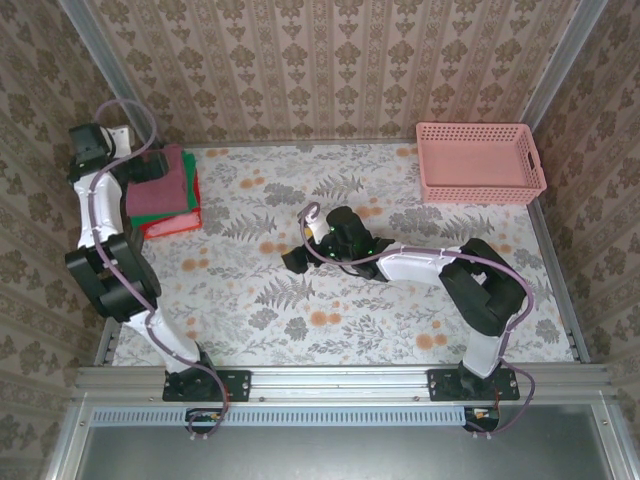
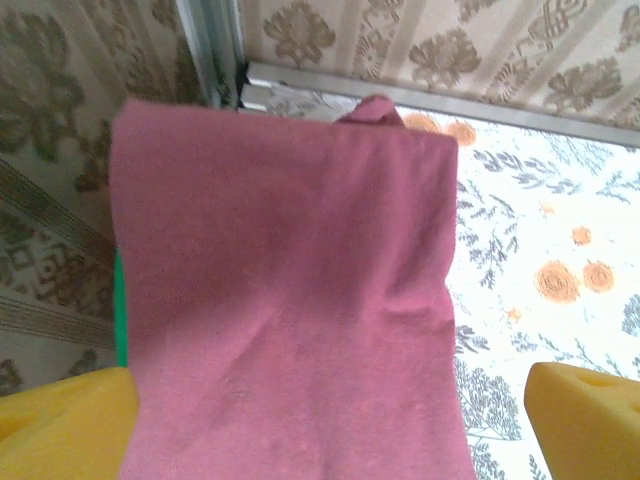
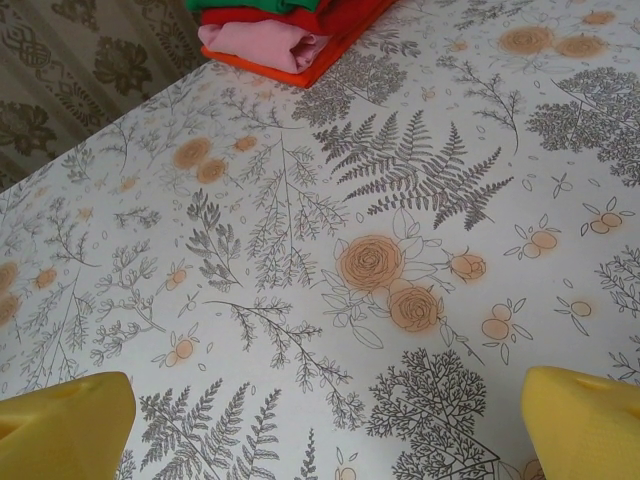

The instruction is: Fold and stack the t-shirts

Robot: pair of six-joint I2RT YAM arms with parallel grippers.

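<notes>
at the far-left corner of the counter [image 1: 400, 310], folded t-shirts lie in one stack: the maroon t-shirt [image 2: 290, 290] flat on top, a green t-shirt [image 1: 178, 209] under it, and a red t-shirt [image 1: 172, 226] at the bottom with its edge showing on the near side. the stack sits close to the wallpapered wall [image 1: 330, 60] on two sides. the left gripper [image 2: 325, 425] hangs directly over the maroon t-shirt, its yellow fingers [image 2: 60, 420] spread wide, one to each side of the cloth, pinching nothing. near the middle of the counter, the right gripper [image 3: 325, 420] hovers low above the bare floral surface, jaws likewise fully apart and empty. it points toward the stack and is well apart from it. at the far-right corner, a pink plastic lattice basket [image 1: 480, 160] stands just beside the wall.
</notes>
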